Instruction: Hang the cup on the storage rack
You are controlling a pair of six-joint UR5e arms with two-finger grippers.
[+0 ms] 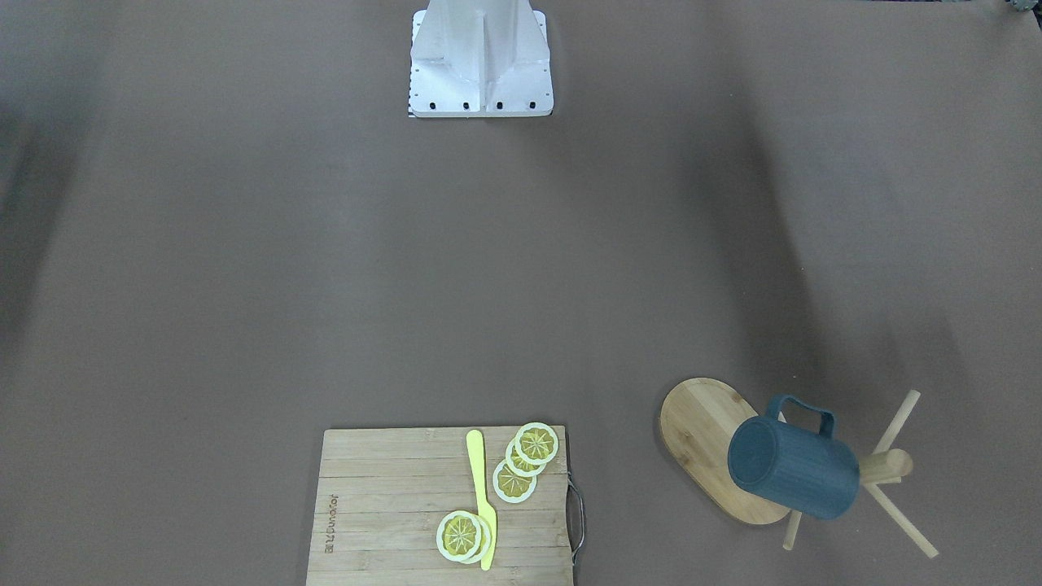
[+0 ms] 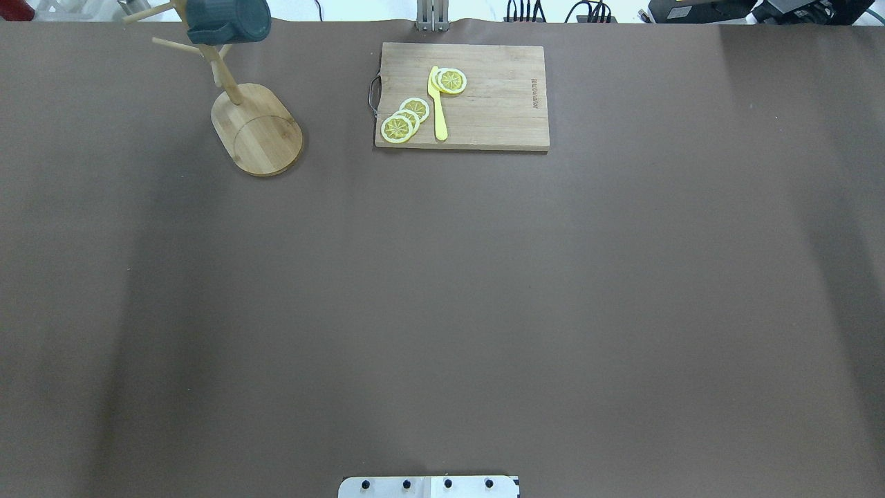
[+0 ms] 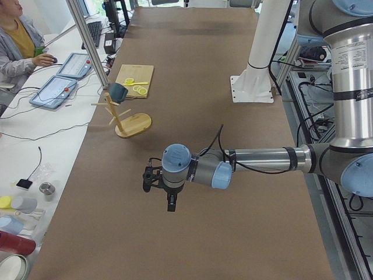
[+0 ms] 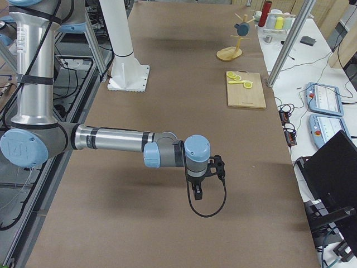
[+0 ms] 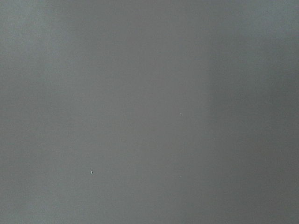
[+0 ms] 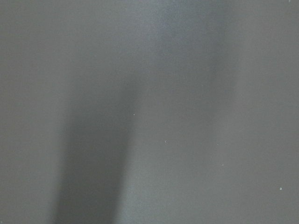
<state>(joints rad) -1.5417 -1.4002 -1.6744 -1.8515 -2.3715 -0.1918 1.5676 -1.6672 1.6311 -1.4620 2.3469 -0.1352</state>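
cup (image 1: 794,468) on rack (image 1: 696,431) | seemingly level, mouth postward | left gripper (image 3: 171,204), right gripper (image 4: 197,194): can't tell

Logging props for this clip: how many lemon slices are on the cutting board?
5. Three lemon slices overlap in a row near the cutting board's handle; two lie stacked on the yellow knife's other side, the lower mostly hidden.

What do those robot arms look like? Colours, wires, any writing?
Both the left arm and the right arm are silver metal tubes joined by rounded grey joints with pale blue caps. The left tool and right tool are small and black, each with a thin black cable looping beside it. Upright tubes carry small printed labels.
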